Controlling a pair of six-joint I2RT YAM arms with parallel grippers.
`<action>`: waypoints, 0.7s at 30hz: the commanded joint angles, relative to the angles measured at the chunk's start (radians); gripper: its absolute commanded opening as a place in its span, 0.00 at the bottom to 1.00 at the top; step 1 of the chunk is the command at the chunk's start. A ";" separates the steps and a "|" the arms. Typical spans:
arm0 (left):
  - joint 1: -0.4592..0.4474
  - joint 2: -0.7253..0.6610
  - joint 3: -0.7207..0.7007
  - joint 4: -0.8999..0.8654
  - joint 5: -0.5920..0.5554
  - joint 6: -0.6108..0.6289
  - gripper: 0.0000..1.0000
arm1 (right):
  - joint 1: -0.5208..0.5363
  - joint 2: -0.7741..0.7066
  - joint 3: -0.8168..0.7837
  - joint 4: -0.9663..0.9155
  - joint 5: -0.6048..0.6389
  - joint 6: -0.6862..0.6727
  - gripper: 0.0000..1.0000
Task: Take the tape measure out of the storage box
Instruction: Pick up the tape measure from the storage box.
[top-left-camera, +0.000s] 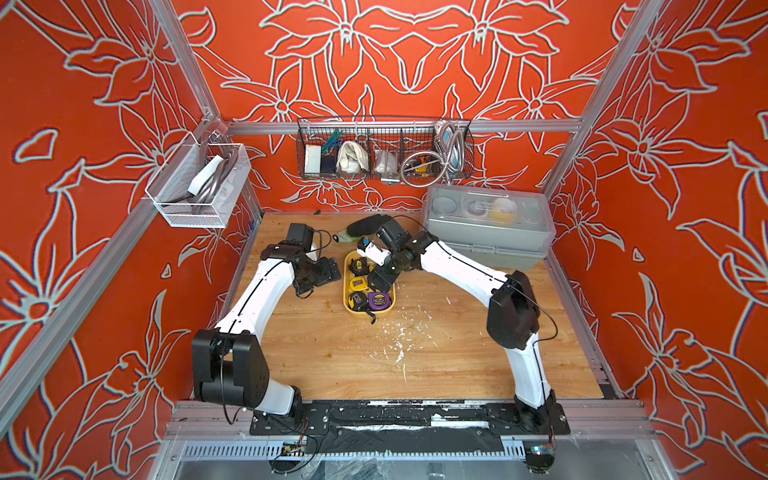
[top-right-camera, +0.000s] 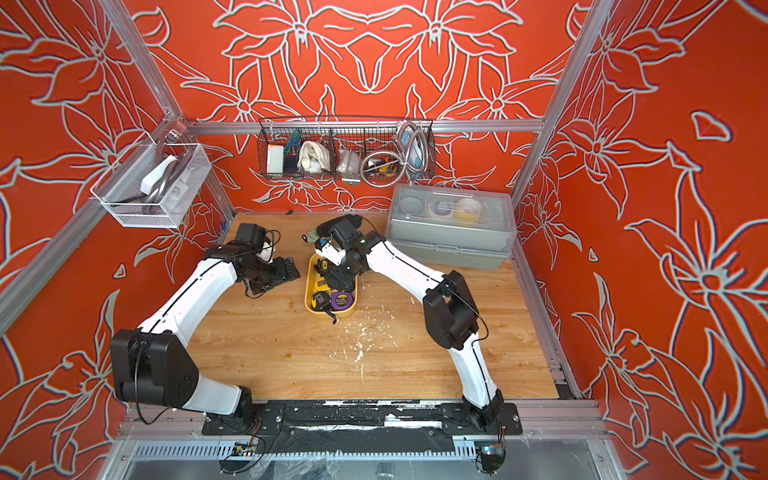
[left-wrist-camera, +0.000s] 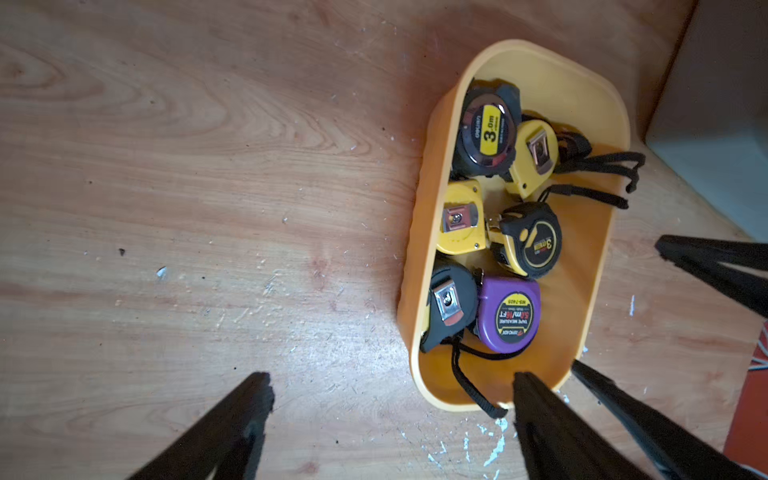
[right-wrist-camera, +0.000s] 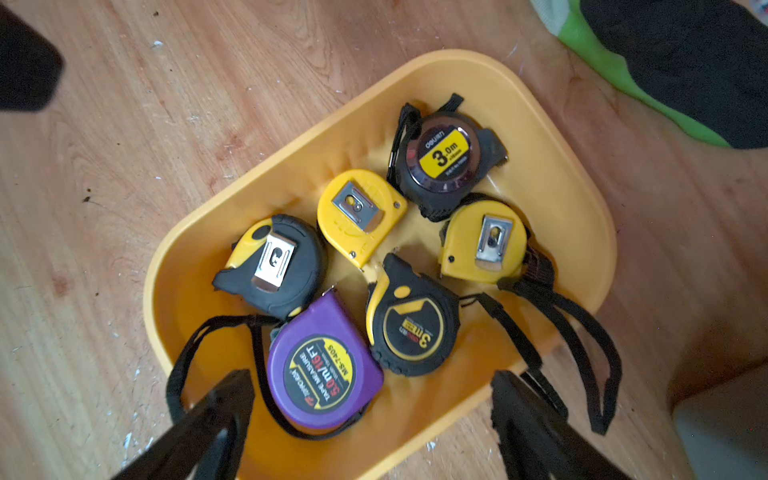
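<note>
Your right fingers (right-wrist-camera: 216, 415): apart, empty, over the purple tape measure (right-wrist-camera: 324, 370) lying in the shallow yellow plastic storage box (right-wrist-camera: 540, 137); left fingers (left-wrist-camera: 241, 415): apart, empty, beside the box above the wooden surface (left-wrist-camera: 166, 166).

Six tape measures (left-wrist-camera: 528, 241) lie in the yellow storage box (left-wrist-camera: 582, 99); the left claw (left-wrist-camera: 392, 380) stands spread wide, empty.

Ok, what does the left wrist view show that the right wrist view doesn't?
Left wrist only: both jaws of the left gripper, open, over bare table beside the storage box. Right wrist only: a green-and-black item past the box. Both: the right gripper, jaws open, and the yellow box holding six tape measures.
</note>
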 joint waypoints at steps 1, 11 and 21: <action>0.015 0.003 -0.007 0.009 0.079 -0.004 0.92 | 0.011 0.069 0.067 -0.080 0.052 -0.011 0.88; 0.020 0.007 -0.040 0.049 0.133 -0.004 0.94 | 0.012 0.181 0.141 -0.131 0.199 0.107 0.82; 0.020 0.003 -0.049 0.048 0.142 0.006 0.95 | 0.013 0.391 0.406 -0.291 0.232 0.170 0.79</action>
